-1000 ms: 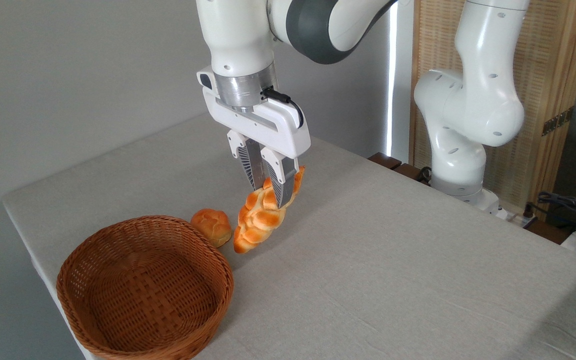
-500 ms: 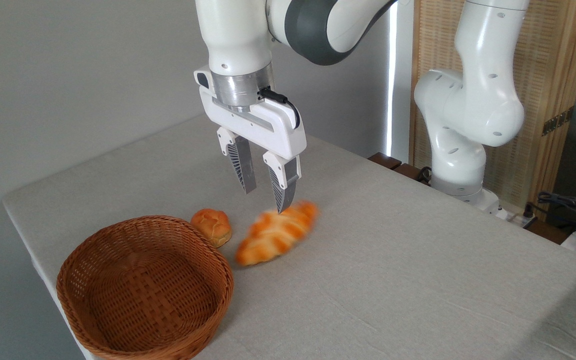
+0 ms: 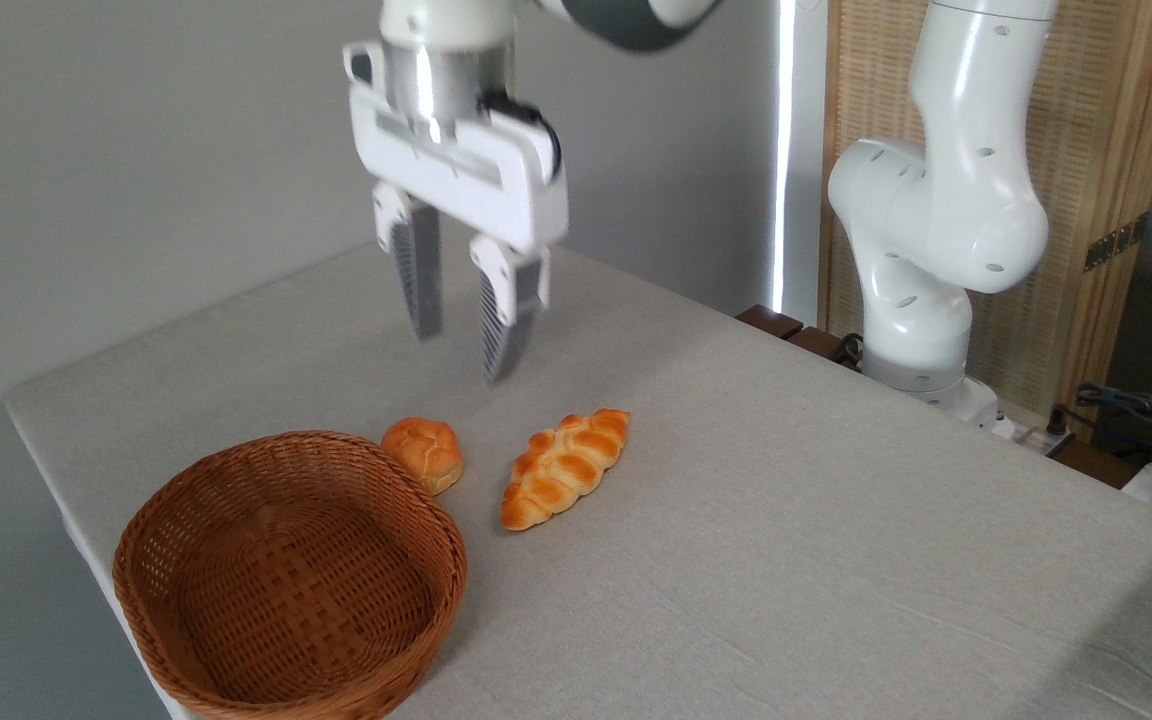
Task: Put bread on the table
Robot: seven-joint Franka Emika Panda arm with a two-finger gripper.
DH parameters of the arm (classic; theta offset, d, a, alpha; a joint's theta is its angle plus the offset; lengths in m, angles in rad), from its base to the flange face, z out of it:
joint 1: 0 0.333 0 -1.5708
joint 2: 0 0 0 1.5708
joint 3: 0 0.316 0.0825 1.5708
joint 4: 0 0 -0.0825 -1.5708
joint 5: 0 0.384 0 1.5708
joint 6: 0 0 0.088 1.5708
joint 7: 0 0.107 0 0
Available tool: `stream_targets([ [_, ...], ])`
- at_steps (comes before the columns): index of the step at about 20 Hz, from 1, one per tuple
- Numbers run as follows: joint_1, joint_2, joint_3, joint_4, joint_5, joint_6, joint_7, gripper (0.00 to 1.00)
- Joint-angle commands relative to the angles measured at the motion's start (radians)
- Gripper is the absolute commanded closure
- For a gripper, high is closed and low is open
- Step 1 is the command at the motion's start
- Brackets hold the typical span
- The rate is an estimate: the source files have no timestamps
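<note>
Gripper [image 3: 464, 352] empty, jaws parted, hanging above and behind bread [image 3: 564, 467], well clear of it. Bread lying flat on counter [image 3: 786, 520], just right of round bun [image 3: 423, 453], outside wicker basket [image 3: 286, 580]. Placement judged done. Bread likely light, soft, compressible, glazed crust possibly slick; best hold across braided middle, gentle squeeze.

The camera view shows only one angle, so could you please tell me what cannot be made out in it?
- The basket: its bottom rim is cut off by the picture's lower edge.
- The hand: motion-blurred, so finger detail is soft; the arm above it runs off the top edge.
- The round bun: its lower left is hidden behind the basket's rim.
- The bread: its underside against the table is out of sight.
- Far right: the cables and dark object are cut off.
</note>
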Motion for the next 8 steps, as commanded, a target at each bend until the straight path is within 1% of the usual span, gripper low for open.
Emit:
stream_targets([
  [1, -0.007, 0.074, 0.009, 0.158, 0.003, -0.077, 0.01, 0.0],
  [3, -0.007, 0.1, 0.007, 0.167, 0.004, -0.089, 0.01, 0.0],
  [5, -0.007, 0.108, 0.0, 0.169, 0.006, -0.123, 0.017, 0.0],
  [8, -0.007, 0.108, 0.007, 0.173, -0.005, -0.126, 0.017, 0.0],
])
